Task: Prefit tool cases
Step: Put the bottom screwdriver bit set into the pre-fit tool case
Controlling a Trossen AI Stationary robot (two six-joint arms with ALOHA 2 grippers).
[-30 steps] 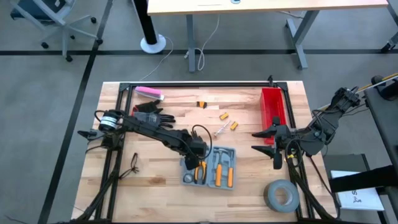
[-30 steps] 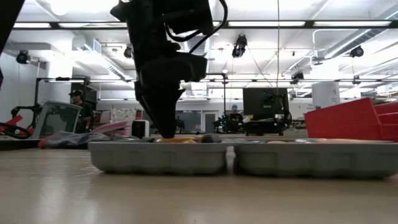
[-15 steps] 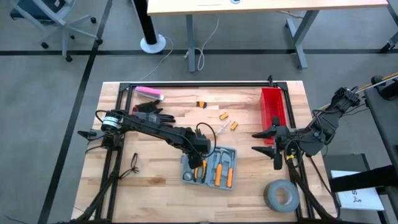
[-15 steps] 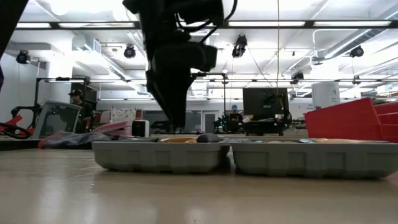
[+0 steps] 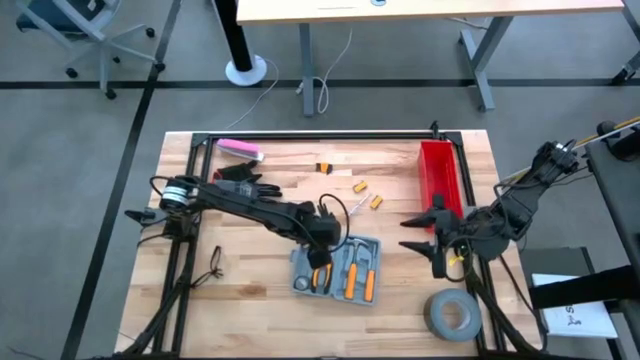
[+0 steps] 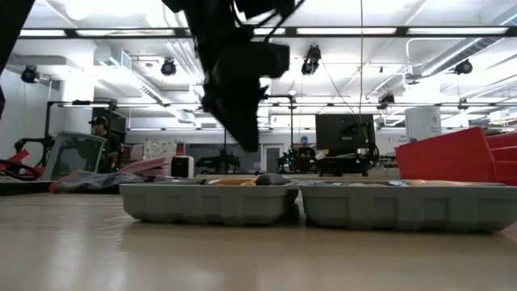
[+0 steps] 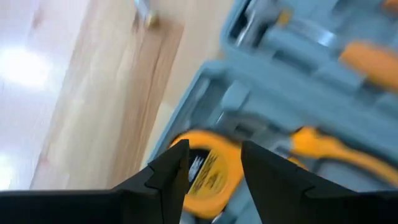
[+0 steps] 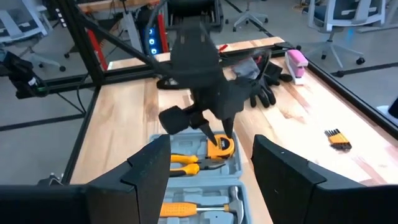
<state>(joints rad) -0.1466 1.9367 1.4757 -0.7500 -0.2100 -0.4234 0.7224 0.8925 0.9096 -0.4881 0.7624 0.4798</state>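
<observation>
Red bin (image 5: 438, 172) at the table's far right, grey tape roll (image 5: 452, 315) at the near right corner, pink block (image 5: 240, 149) at the far left, black gloves (image 5: 243, 181) just nearer, small orange pieces (image 5: 367, 194) mid-table, black eyeglasses (image 5: 216, 262) near left.

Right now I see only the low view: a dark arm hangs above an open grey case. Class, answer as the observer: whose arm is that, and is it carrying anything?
Observer: From above, it is the left arm. The left gripper hovers over the half of the tool case nearer that arm.
Operator: Is it carrying anything?
Observer: No. Its wrist view shows the fingers apart with nothing between them, and a yellow tape measure lies in the case beneath.
Operator: And the other arm?
Observer: The right gripper waits open and empty beside the case, near the red bin.
</observation>
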